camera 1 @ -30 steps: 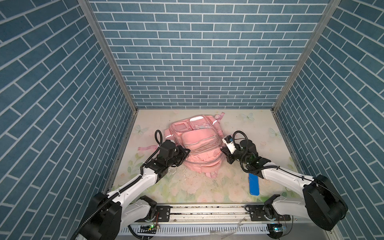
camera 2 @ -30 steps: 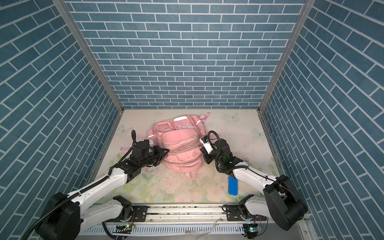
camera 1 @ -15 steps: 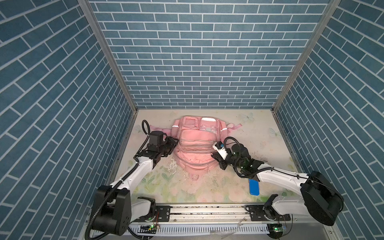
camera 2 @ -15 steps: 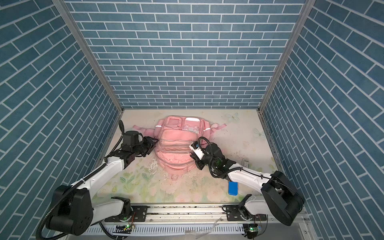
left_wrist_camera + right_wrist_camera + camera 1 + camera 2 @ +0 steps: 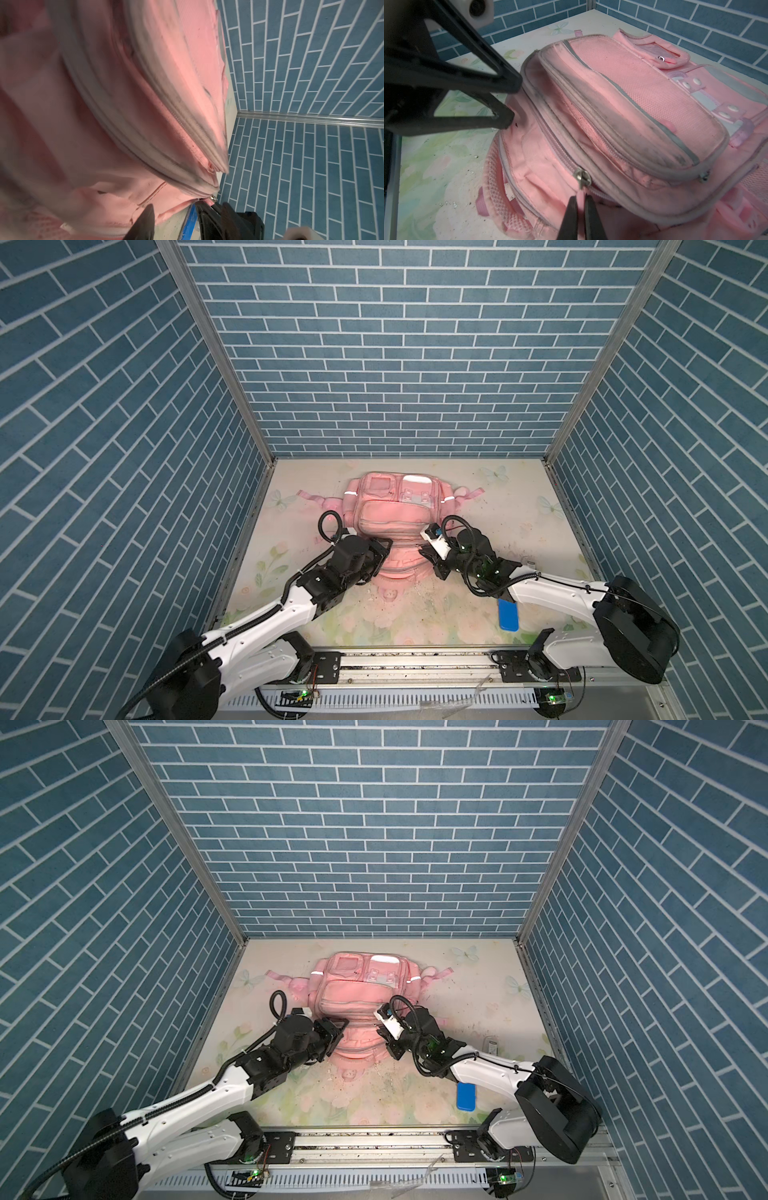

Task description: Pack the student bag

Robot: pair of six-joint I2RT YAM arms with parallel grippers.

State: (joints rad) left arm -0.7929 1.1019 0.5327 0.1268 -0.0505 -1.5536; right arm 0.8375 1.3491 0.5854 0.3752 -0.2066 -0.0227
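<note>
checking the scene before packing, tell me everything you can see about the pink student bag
The student bag is a soft pink fabric backpack lying front-up on the floral table, straps splayed to both sides. It has several zip pockets with grey, soiled zip tracks, mesh panels and white reflective strips. The right gripper pinches its zip pull; the open left gripper touches its side.

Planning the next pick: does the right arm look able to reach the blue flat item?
Likely yes, once it lets go: the right gripper is shut on the zipper pull of the student bag, but the blue flat item lies close by its forearm.
</note>
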